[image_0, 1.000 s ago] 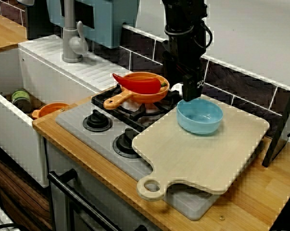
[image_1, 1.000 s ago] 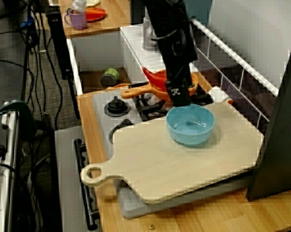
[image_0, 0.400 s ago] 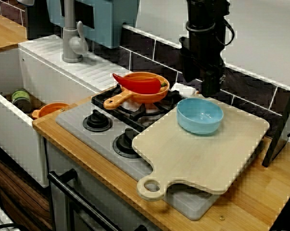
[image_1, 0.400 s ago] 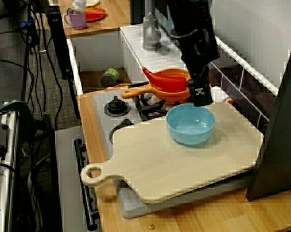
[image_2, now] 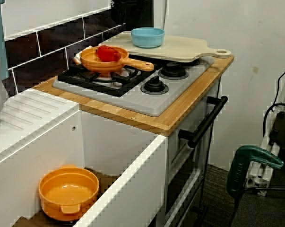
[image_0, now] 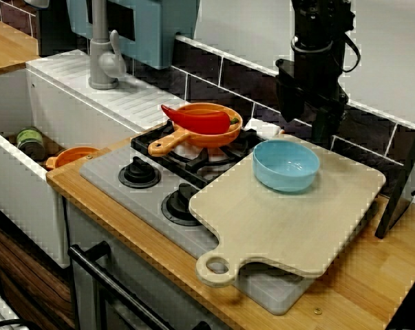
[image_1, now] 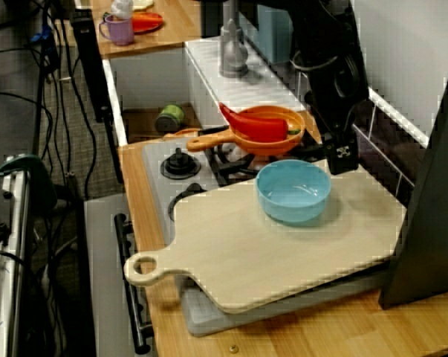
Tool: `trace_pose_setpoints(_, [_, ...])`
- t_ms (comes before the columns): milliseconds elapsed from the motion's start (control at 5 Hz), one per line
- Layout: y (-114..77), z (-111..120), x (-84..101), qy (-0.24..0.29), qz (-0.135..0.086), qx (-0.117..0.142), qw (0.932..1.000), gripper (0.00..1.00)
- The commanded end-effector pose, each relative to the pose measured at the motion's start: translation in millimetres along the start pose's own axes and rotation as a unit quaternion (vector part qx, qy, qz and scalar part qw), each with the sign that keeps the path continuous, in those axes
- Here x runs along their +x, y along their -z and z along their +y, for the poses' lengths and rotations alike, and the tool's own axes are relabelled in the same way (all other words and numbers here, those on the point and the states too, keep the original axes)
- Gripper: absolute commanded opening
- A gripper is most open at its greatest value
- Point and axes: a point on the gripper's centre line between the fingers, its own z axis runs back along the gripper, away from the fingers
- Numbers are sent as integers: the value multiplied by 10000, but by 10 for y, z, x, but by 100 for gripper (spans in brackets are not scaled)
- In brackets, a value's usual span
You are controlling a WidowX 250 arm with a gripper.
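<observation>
In the view from the front, my black gripper (image_0: pixel 324 136) hangs just behind and to the right of a light blue bowl (image_0: pixel 286 165), above the back edge of a pale wooden cutting board (image_0: pixel 283 227). Nothing shows between its fingers, and how they stand is too dark to read. In the view from the side the gripper (image_1: pixel 342 159) is just above the bowl (image_1: pixel 293 191), beyond its far rim and apart from it. The bowl is empty and upright. In the view from the sink end the bowl (image_2: pixel 147 37) sits at the board's (image_2: pixel 189 47) far end.
An orange pan (image_0: pixel 221 136) holding a red pepper (image_0: pixel 197 120) sits on the rear burner. Stove knobs (image_0: pixel 138 172) are in front. The sink holds an orange bowl (image_2: pixel 69 191) and a green can (image_0: pixel 29 141). A grey faucet (image_0: pixel 104 48) stands left. A dark panel (image_0: pixel 403 179) leans at right.
The gripper has moved right along the back wall, from the bowl's left rim to behind its right side. The bowl has stayed put.
</observation>
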Motion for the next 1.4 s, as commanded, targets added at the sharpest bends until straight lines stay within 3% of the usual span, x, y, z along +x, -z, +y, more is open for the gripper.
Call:
trace_pose_setpoints(0, [-59, 0, 155, -397, -371, 216, 9983, 100])
trace_pose_setpoints(200, [38, -18, 136, -381, -250, 185, 9988, 100])
trace_pose_setpoints(600, [40, -24, 98, -433, -233, 214, 9986, 100])
trace_pose_setpoints(1200, [-162, -48, -83, -360, -234, 30, 9991, 100])
